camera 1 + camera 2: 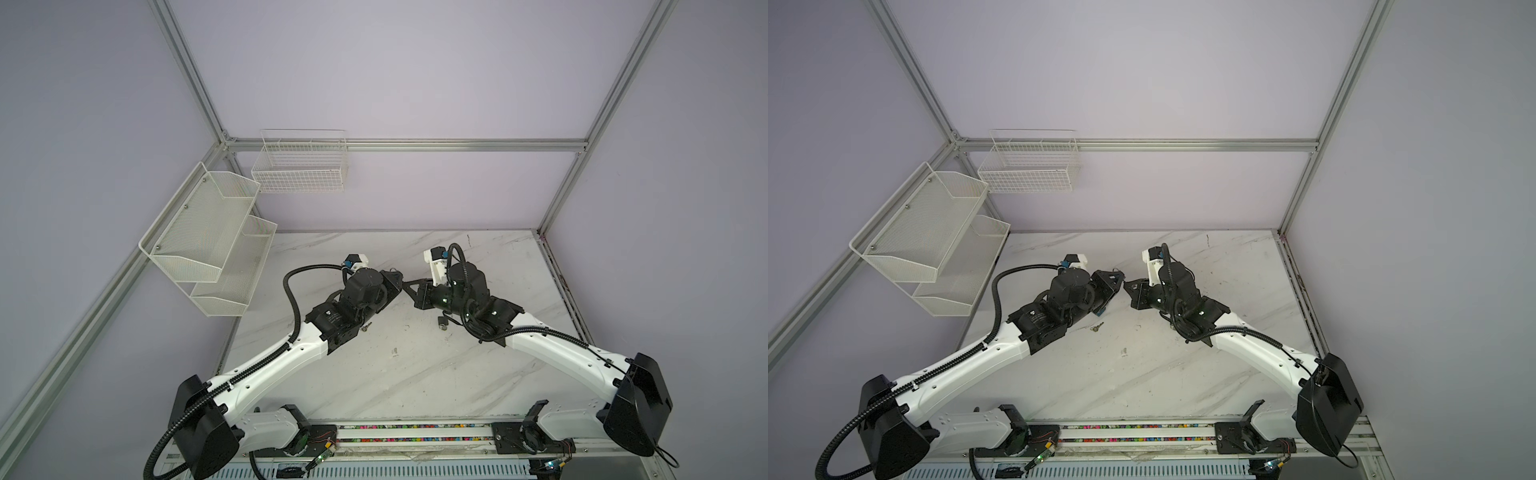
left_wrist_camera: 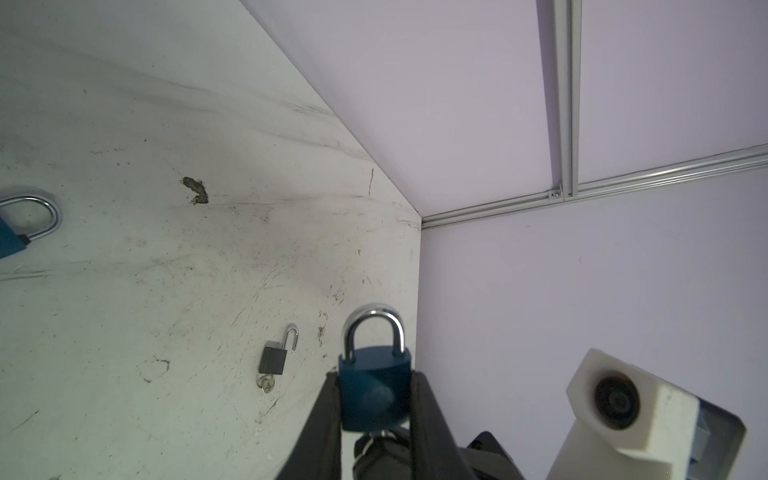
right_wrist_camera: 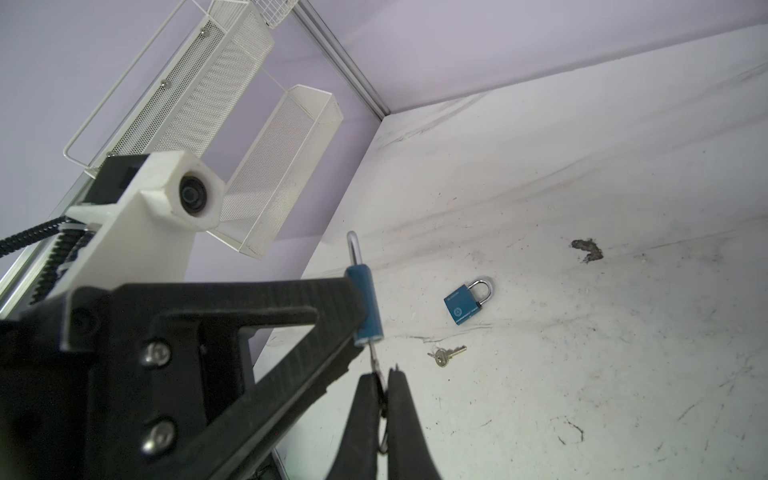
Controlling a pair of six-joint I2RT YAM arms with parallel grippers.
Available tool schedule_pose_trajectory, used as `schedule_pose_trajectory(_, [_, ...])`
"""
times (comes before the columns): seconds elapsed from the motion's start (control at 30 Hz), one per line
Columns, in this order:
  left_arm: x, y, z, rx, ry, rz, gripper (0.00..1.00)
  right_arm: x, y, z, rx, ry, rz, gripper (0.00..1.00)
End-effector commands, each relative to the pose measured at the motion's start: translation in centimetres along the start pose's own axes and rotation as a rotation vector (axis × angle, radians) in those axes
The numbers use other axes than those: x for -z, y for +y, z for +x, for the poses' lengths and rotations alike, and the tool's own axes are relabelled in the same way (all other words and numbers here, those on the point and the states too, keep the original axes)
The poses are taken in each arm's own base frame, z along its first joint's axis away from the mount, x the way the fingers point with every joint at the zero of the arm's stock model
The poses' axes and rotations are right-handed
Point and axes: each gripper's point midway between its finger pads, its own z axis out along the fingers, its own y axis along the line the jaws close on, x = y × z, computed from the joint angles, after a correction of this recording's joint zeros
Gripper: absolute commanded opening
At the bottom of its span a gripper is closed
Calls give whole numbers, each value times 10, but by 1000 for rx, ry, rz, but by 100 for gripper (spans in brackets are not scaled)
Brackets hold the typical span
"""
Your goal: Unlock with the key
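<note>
1. Padlock (image 2: 375, 370): blue body, silver shackle seated on both legs, held off the table (image 1: 415, 374) above its middle, towards the back wall
2. Left gripper (image 2: 373, 399): clenched on padlock body, one finger against each narrow side, shackle pointing away from the wrist
3. Key (image 3: 373, 355): shank entered in the underside of the padlock body, head hidden between the pads; how far turned, cannot tell
4. Right gripper (image 3: 383, 376): clamped tight on key, tips just beneath the padlock; both grippers meeting tip to tip in both top views
5. Second blue padlock (image 3: 465, 303): lying flat on the table, shackle closed, apart from both grippers
6. Loose key (image 3: 446, 354): flat on the table, near the second blue padlock, not touching it
7. Small dark padlock (image 2: 273, 360): flat on the table, shackle swung open, a key with ring at its base
8. Mesh rack (image 1: 208, 232), two tiers, on the left wall; wire basket (image 1: 299, 166) on the back wall near the corner
</note>
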Motion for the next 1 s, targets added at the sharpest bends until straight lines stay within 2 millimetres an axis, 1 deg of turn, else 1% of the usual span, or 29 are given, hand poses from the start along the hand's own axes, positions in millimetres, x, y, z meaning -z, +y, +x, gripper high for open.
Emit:
schedule_pose_trajectory(0.0, [1,7,28,-29,128,7,11,16,33,-43,94,-173,-97,0])
schedule_pose_trajectory(0.1, [2,2,22,-28,105,29,12,16,27,-42,111,-177,-63,0])
schedule_pose_trajectory(0.2, [1,-2,20,-41,96,44,12,20,37,-46,96,-182,-112,0])
schedule_pose_trajectory(0.23, [0,-2,21,-51,97,45,12,20,45,-44,79,-169,-154,0])
schedule_pose_trajectory(0.3, [0,-3,21,-66,97,56,12,21,50,-46,38,-164,-181,0])
schedule_pose_trajectory(0.33, [0,-3,22,-76,98,58,12,21,50,-48,20,-170,-181,0])
schedule_pose_trajectory(0.4, [1,-6,21,-96,98,66,12,19,44,-52,-36,-180,-147,0])
schedule_pose_trajectory(0.43, [0,-6,21,-108,100,69,12,20,45,-55,-31,-191,-149,0])
schedule_pose_trajectory(0.5, [0,-6,22,-128,104,67,12,21,53,-60,-26,-202,-177,0])
schedule_pose_trajectory(0.57, [-1,-2,22,-155,101,53,12,23,69,-66,-33,-207,-251,0])
schedule_pose_trajectory(0.6, [-1,-1,21,-166,97,43,12,24,70,-69,-35,-213,-248,0])
schedule_pose_trajectory(0.63, [0,1,20,-178,92,31,13,23,68,-69,-26,-209,-229,0])
schedule_pose_trajectory(0.73, [2,0,12,-199,57,24,14,21,53,-62,-13,-194,-168,0])
schedule_pose_trajectory(0.8, [3,-3,7,-205,44,30,14,25,50,-62,17,-212,-153,0])
schedule_pose_trajectory(0.83, [3,-3,4,-206,39,30,15,24,48,-60,29,-209,-147,0])
schedule_pose_trajectory(0.97, [11,-14,-8,-212,0,63,19,23,40,-54,57,-207,-125,0])
